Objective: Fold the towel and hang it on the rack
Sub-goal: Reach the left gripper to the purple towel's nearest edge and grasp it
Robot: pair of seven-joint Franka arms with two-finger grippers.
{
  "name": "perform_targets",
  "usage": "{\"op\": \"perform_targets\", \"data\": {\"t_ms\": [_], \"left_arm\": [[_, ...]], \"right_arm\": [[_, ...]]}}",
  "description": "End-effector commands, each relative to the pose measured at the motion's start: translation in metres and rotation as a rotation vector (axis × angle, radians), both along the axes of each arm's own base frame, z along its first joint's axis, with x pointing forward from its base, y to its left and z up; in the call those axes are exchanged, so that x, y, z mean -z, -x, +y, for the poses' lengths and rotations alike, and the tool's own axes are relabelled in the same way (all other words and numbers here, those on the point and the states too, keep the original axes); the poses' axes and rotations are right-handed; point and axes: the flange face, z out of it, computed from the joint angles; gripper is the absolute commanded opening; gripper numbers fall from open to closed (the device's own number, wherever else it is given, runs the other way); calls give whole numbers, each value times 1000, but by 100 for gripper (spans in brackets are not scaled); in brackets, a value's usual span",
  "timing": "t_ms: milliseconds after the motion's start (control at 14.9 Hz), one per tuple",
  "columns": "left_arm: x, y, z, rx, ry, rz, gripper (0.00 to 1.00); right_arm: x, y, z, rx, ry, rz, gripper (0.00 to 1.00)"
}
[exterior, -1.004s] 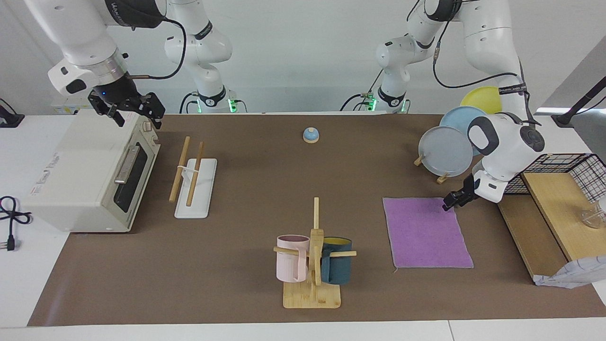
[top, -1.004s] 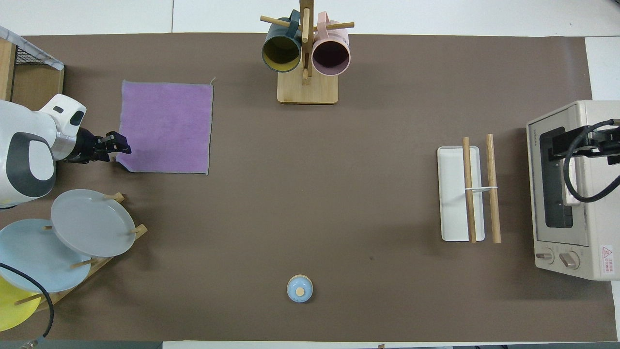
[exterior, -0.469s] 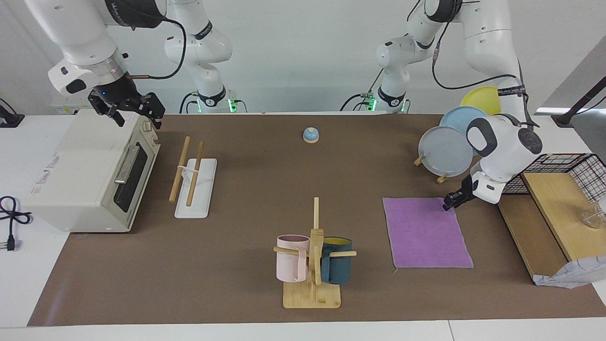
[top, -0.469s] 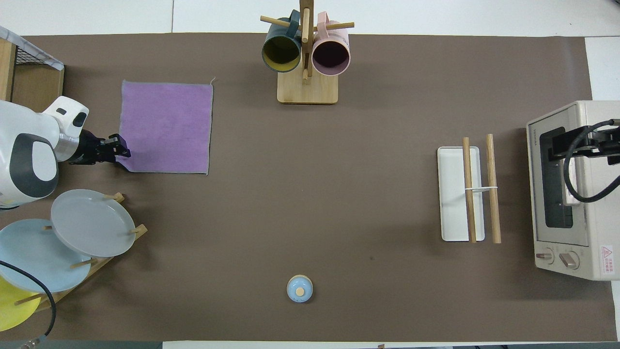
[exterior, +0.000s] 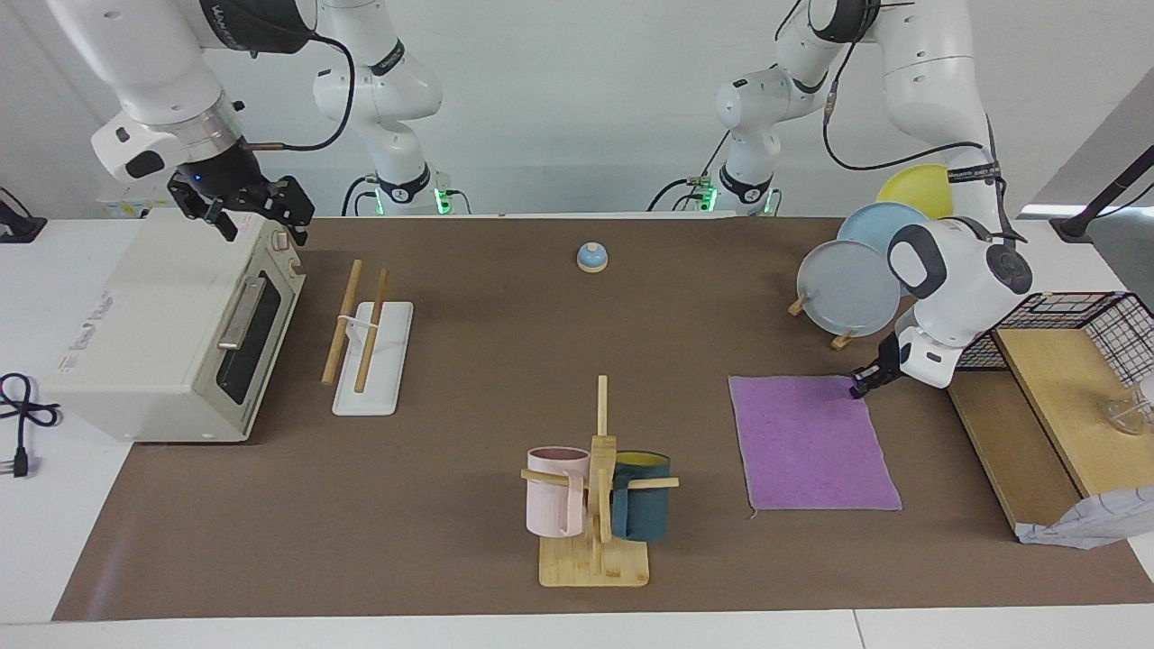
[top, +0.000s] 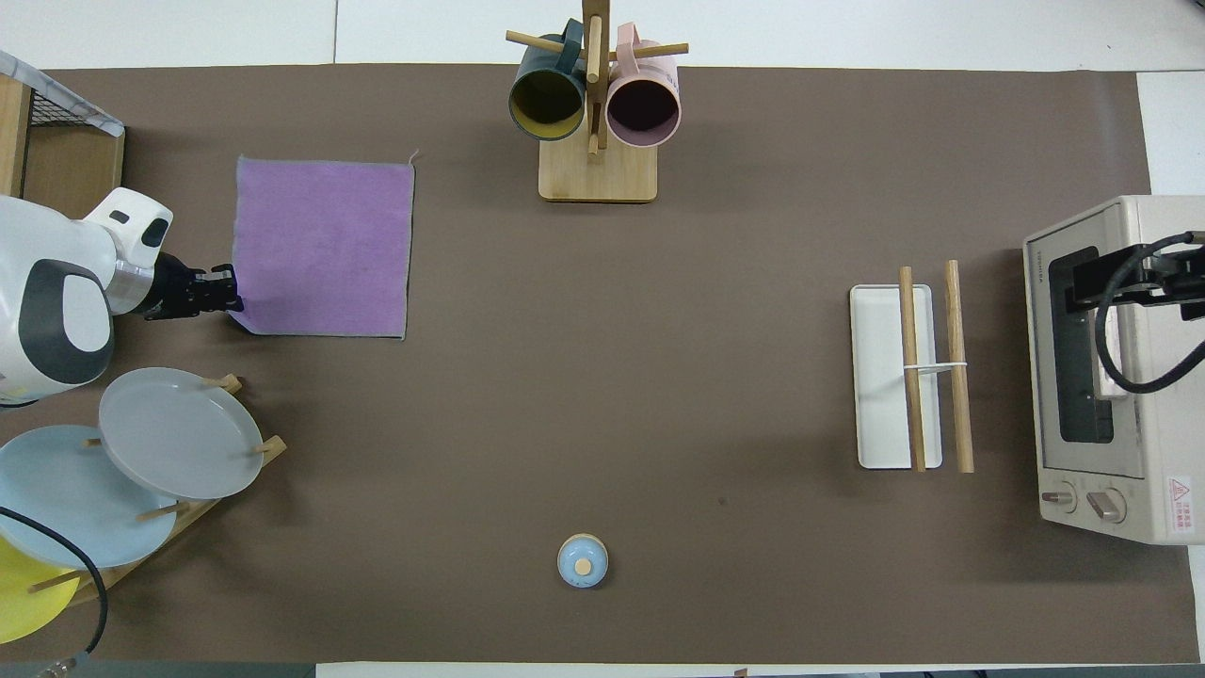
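In the facing view, reading across from the right arm's end, the right end effector is hanging over the top of the cream toaster oven, its fingers standing wide apart with nothing between them; this arm is waiting. Just beside the oven's door, the rack is sitting on the brown mat that is covering the worktop: two long light-wood rods are lying parallel, joined by a thin white crosspiece over a flat white rectangular base.

Toward the middle, a small blue bell is standing close to the robots, and the bamboo mug tree is carrying a pink mug and a teal mug at the edge of the mat farthest from the robots.

Toward the left arm's end, the towel is lying flat and unfolded on the mat, purple face up, a near-square with a thin grey hem showing along its edges and a loose thread trailing from one corner farthest from the robots. The left end effector is pressing down at the towel's corner nearest the robots and the left arm's end, its fingertips meeting on that corner; the cloth there is looking slightly pinched, with the rest still flat on the mat. Nearer the robots than the towel, the plate stand is holding grey, blue and yellow plates.
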Motion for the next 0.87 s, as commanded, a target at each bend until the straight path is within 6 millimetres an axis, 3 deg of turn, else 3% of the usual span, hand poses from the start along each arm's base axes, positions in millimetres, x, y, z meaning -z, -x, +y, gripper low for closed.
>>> {"op": "perform_targets", "data": {"t_ms": [0,201,402,803], "left_arm": [[-1,0,0,-10,5,12,0],[-3,-1,2,-4,2,23,0],[-24,-8,2,3,9,39,0],[-24,-7,-8,28,3,40,0]], "right_arm": [[-2,4,0,-10,-25,-4,100],[-1,4,0,-10,-25,-2,100],[-2,4,0,-10,-25,-4,100],[-2,4,0,-10,-25,-5,100]]}}
